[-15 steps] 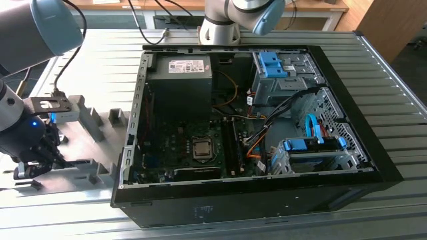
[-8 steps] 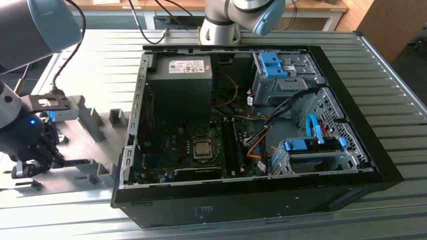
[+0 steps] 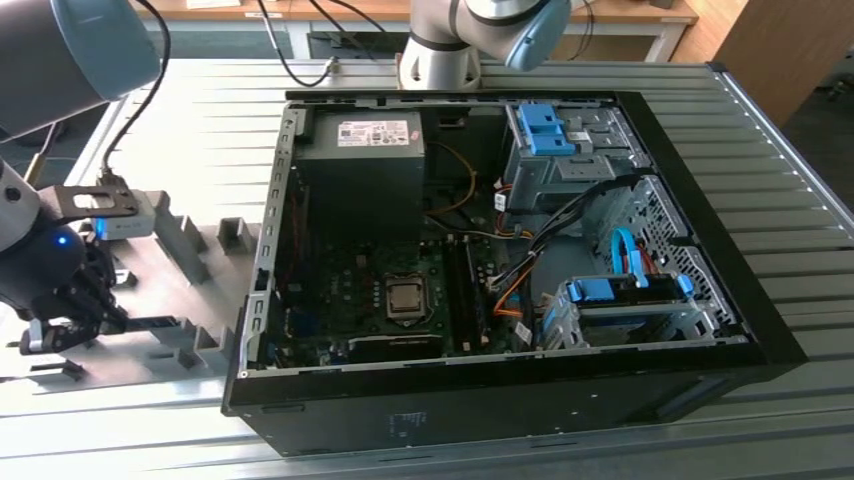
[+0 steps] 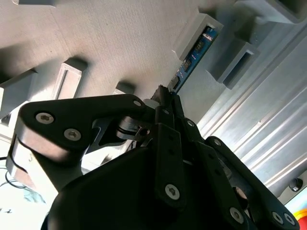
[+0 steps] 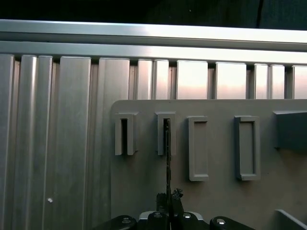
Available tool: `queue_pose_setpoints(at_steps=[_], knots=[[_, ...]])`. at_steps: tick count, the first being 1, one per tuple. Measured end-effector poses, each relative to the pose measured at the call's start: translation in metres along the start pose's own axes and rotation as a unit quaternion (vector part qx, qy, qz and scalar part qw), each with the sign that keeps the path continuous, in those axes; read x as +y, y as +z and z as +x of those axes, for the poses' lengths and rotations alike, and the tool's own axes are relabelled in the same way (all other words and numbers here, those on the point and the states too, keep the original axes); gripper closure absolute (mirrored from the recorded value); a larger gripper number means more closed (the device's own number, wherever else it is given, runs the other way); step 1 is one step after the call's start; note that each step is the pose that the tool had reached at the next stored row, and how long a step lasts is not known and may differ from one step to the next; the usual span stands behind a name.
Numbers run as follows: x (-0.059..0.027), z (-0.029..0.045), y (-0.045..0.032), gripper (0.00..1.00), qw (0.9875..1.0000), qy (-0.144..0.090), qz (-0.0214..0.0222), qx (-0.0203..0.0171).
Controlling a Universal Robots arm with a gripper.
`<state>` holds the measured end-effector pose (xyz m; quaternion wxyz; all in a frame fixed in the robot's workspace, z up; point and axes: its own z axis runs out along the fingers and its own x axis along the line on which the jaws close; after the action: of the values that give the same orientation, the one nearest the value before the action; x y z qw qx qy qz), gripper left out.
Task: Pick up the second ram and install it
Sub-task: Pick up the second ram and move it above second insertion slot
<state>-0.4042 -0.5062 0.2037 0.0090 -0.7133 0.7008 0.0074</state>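
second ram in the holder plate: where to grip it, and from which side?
Pinch the two flat faces at its free end, coming straight down from above. The second ram is thin and flat, with its far end seated in the grey slotted holder. The gripper is shut on it there.

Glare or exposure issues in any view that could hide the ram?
First wrist view: hard glare on the table ribs; the second ram reads as a thin dark line against the matte holder plate. Second wrist view: the gripper is underlit, near black. Exterior view: the computer case is dim inside.
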Motion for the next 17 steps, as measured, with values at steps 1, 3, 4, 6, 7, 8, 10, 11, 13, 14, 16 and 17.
queue_pose_setpoints(at_steps=[1,3,4,6,7,8,10,11,13,14,16,17], knots=[[0.0000,0.0000,-0.0003,0.86,1.0000,0.000,0.0000,-0.0001],[0.0000,0.0000,-0.0008,0.86,1.0000,0.000,0.0000,-0.0004],[0.0000,0.0000,-0.0011,0.86,1.0000,0.000,0.0000,-0.0006],[0.0000,0.0000,-0.0018,0.86,1.0000,0.000,0.0000,-0.0009],[0.0000,0.0000,-0.0021,0.86,1.0000,0.000,-0.0001,-0.0010],[0.0000,0.0000,-0.0024,0.86,1.0000,0.000,0.0000,-0.0013],[0.0000,-0.0001,-0.0034,0.86,1.0000,0.000,-0.0001,-0.0016],[0.0000,-0.0001,-0.0038,0.86,1.0000,0.000,0.0000,-0.0019],[0.0000,-0.0001,-0.0049,0.86,1.0000,0.000,0.0000,-0.0023],[0.0000,-0.0001,-0.0056,0.86,1.0000,0.000,0.0000,-0.0025],[0.0000,-0.0002,-0.0072,0.86,1.0000,0.000,0.0000,-0.0027],[0.0000,-0.0002,-0.0079,0.86,1.0000,0.000,0.0000,-0.0030]])
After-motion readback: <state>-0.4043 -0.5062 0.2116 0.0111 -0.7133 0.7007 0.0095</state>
